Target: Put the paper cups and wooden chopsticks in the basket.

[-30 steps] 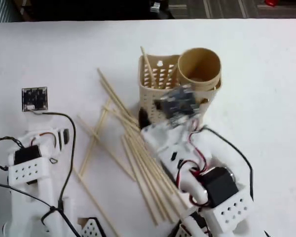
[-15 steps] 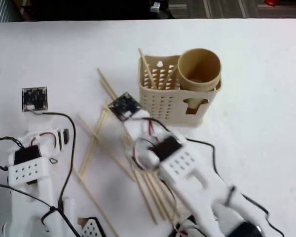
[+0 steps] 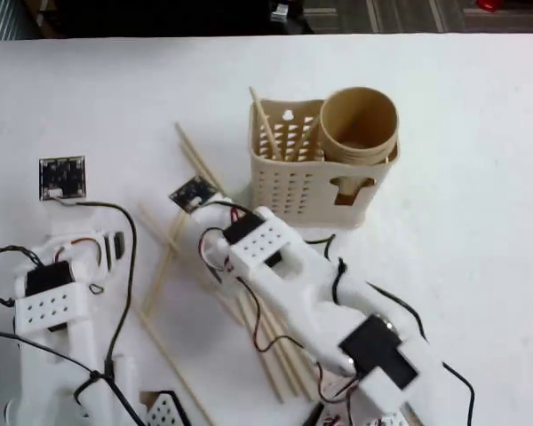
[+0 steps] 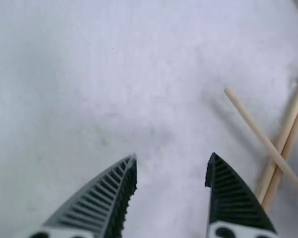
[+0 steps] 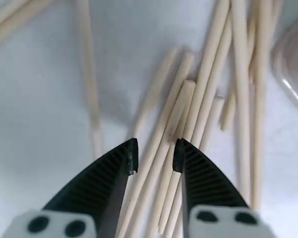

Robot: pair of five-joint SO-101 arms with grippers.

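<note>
A cream perforated basket (image 3: 306, 182) stands at the table's back centre. Inside it are a tan paper cup (image 3: 359, 122) and a few upright wooden chopsticks (image 3: 266, 120). Many loose chopsticks (image 3: 173, 244) lie fanned out on the table to the basket's left and front. My right arm (image 3: 266, 257) stretches over that pile. Its gripper (image 5: 155, 151) is just above the sticks, narrowly open, with several chopsticks (image 5: 161, 148) lying under the gap. My left gripper (image 4: 171, 166) hangs open over bare table, with chopstick ends (image 4: 283, 144) off to one side of it.
A small black square board (image 3: 62, 177) with a cable lies at the left. My left arm (image 3: 53, 302) sits at the front left corner. The white table to the right of the basket has free room.
My right arm has swung away from the basket's front, leftward and down over the loose chopsticks. The left arm has stayed still.
</note>
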